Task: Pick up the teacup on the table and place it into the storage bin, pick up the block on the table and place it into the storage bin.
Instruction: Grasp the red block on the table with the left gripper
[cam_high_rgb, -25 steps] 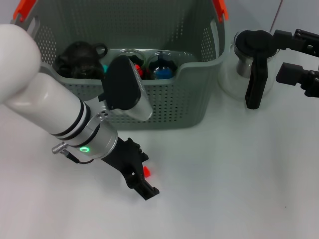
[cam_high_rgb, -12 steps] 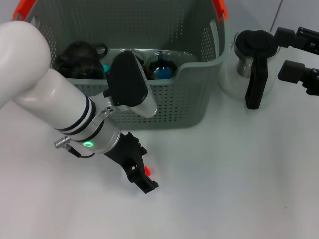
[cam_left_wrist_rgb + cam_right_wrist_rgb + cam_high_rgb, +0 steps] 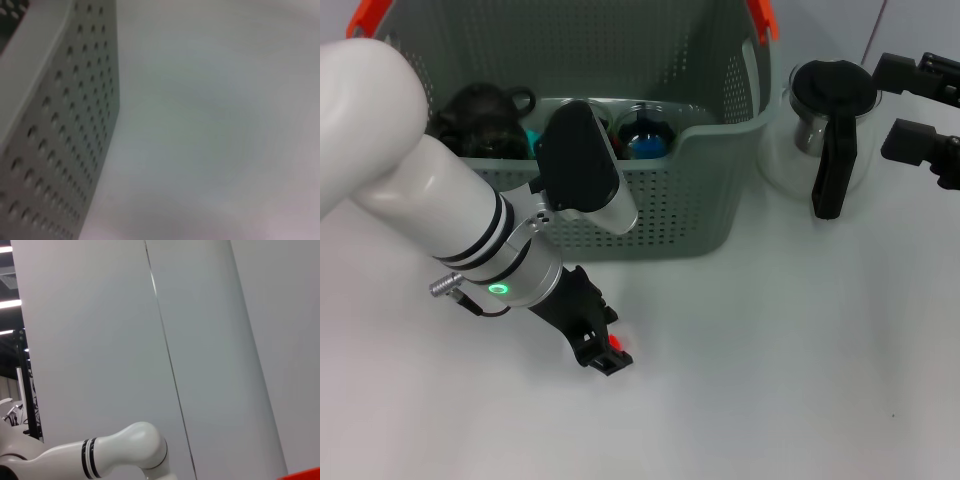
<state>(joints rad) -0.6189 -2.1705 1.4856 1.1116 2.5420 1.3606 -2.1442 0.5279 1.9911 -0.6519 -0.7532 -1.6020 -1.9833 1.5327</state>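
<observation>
The small red block (image 3: 617, 345) lies on the white table (image 3: 770, 380), in front of the storage bin (image 3: 650, 215). My left gripper (image 3: 605, 352) is down at the block, its black tip right against it and covering most of it. The grey perforated bin wall (image 3: 55, 150) fills one side of the left wrist view. Inside the bin I see a dark rounded object (image 3: 480, 120) and round items with blue and red (image 3: 645, 138); which of them is the teacup I cannot tell. My right gripper (image 3: 920, 108) hangs open at the far right edge.
A clear glass pitcher (image 3: 825, 135) with black lid and handle stands right of the bin, close to the right gripper. Orange handle clips (image 3: 763, 18) mark the bin's top corners. The right wrist view shows mostly a wall and a white arm (image 3: 115, 450).
The left arm has tilted and drawn its gripper in tighter over the red block, which has stayed in place. The right gripper has barely shifted.
</observation>
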